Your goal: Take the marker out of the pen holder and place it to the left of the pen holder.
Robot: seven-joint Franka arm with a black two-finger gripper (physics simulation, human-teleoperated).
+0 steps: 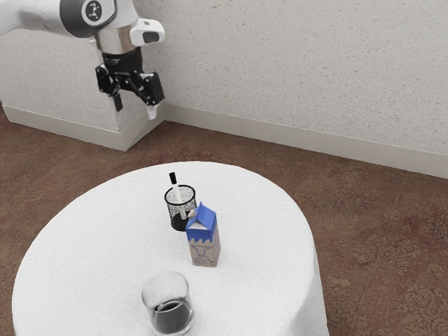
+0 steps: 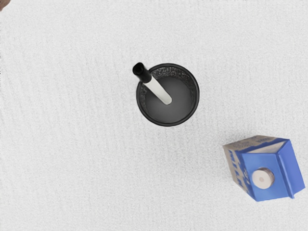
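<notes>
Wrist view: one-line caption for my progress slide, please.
Marker, black end up, leaning in a black mesh pen holder, with a blue-topped milk carton nearby on the white tablecloth.

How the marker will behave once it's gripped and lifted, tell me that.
The marker is probably stiff and light, being slim and straight. It leans against the pen holder's rim, so a sideways pull might drag or tip the holder. Its barrel looks smooth and rounded, so it may roll once laid down.
</notes>
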